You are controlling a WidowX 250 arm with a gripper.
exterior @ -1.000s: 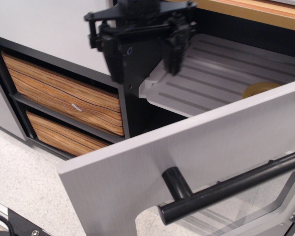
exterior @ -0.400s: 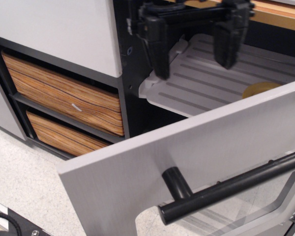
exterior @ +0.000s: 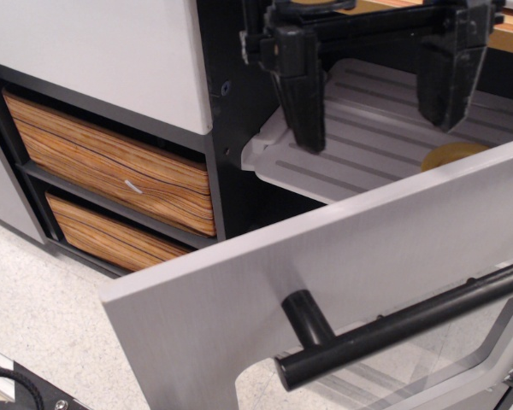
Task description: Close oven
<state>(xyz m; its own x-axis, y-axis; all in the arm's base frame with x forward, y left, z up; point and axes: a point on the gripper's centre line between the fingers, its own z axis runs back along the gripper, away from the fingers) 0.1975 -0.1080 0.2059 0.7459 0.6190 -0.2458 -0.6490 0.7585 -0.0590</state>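
The oven door [exterior: 342, 265] hangs open toward me, brushed silver-grey, with its thick black bar handle [exterior: 393, 329] across the lower right and part of the clear window below it. Behind it the grey ribbed rack [exterior: 368, 137] sticks out of the oven cavity, with a yellow round object [exterior: 451, 156] on it. My gripper [exterior: 374, 124] hangs above the rack, behind the door's top edge, its two black fingers [exterior: 306, 102] spread wide apart and empty.
Two wood-grain drawers [exterior: 111, 166] in a black frame sit to the left of the oven. A white panel [exterior: 94, 51] lies above them. A speckled floor [exterior: 43, 333] runs along the lower left, with a black base [exterior: 34, 393] at the bottom corner.
My gripper has moved right and higher over the rack, and its fingers have spread from nearly together to wide open. The door has not moved.
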